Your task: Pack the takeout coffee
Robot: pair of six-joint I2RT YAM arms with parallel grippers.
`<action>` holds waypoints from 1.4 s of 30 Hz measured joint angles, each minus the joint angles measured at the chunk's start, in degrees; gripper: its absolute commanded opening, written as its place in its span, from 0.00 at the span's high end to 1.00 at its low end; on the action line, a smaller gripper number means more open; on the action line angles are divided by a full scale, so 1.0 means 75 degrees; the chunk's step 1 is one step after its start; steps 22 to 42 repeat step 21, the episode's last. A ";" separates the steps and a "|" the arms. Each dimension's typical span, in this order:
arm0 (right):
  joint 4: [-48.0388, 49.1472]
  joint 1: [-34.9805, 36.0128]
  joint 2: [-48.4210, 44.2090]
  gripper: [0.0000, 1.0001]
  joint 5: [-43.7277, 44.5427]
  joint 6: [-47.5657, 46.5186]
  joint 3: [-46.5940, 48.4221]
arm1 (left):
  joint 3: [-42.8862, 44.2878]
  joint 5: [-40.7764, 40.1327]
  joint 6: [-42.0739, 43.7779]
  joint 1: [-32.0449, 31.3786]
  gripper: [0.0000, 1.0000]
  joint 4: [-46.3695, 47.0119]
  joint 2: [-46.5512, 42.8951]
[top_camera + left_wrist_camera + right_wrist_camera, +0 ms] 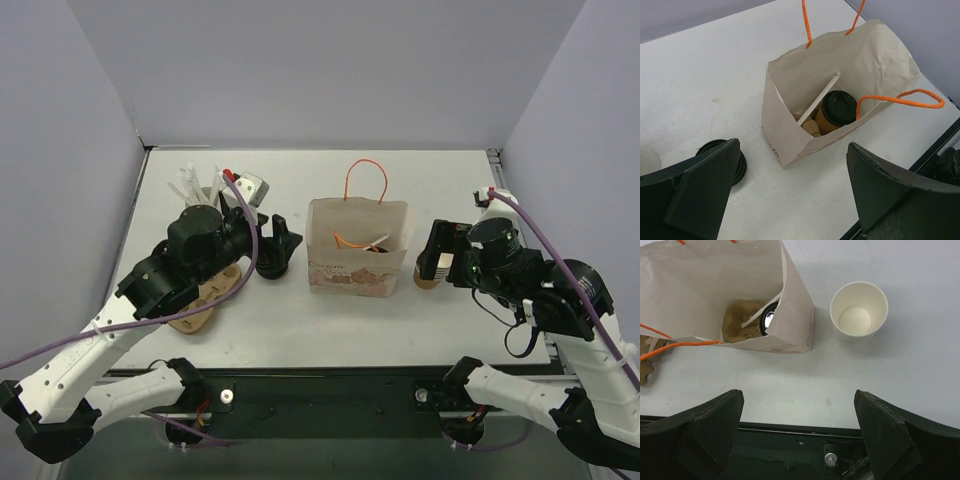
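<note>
Beyond left claw (794, 150): takeout coffee (839, 108) upright inside paper bag (782, 137) | left claw wide, holding nothing | right claw (799, 395) wide, holding nothing

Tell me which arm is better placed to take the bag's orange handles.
Probably left. The left gripper is open with the paper bag and orange handles centred ahead; the right gripper faces an empty cup instead.
</note>
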 measured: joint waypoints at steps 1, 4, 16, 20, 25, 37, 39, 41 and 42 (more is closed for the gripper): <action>0.0003 0.0000 -0.0038 0.00 0.0012 0.0032 -0.0041 | -0.0090 0.0020 -0.0020 0.0000 0.03 0.0035 -0.0055; 0.0064 0.0000 -0.0152 0.00 0.0067 0.0125 -0.0195 | -0.0294 0.0082 -0.0058 0.0000 0.03 0.0090 -0.0195; 0.0326 0.0000 -0.0344 0.00 0.0143 0.0149 -0.0341 | -0.0338 0.0099 0.0000 0.0000 0.03 0.0449 -0.0315; 0.0347 0.0000 -0.0347 0.00 0.0143 0.0143 -0.0358 | -0.0338 0.0099 0.0012 0.0000 0.03 0.0490 -0.0315; 0.0353 0.0000 -0.0347 0.00 0.0143 0.0146 -0.0364 | -0.0338 0.0099 0.0009 0.0000 0.03 0.0490 -0.0315; 0.0353 0.0000 -0.0347 0.00 0.0143 0.0146 -0.0364 | -0.0338 0.0099 0.0009 0.0000 0.03 0.0490 -0.0315; 0.0353 0.0000 -0.0347 0.00 0.0143 0.0146 -0.0364 | -0.0338 0.0099 0.0009 0.0000 0.03 0.0490 -0.0315; 0.0353 0.0000 -0.0347 0.00 0.0143 0.0146 -0.0364 | -0.0338 0.0099 0.0009 0.0000 0.03 0.0490 -0.0315; 0.0353 0.0000 -0.0347 0.00 0.0143 0.0146 -0.0364 | -0.0338 0.0099 0.0009 0.0000 0.03 0.0490 -0.0315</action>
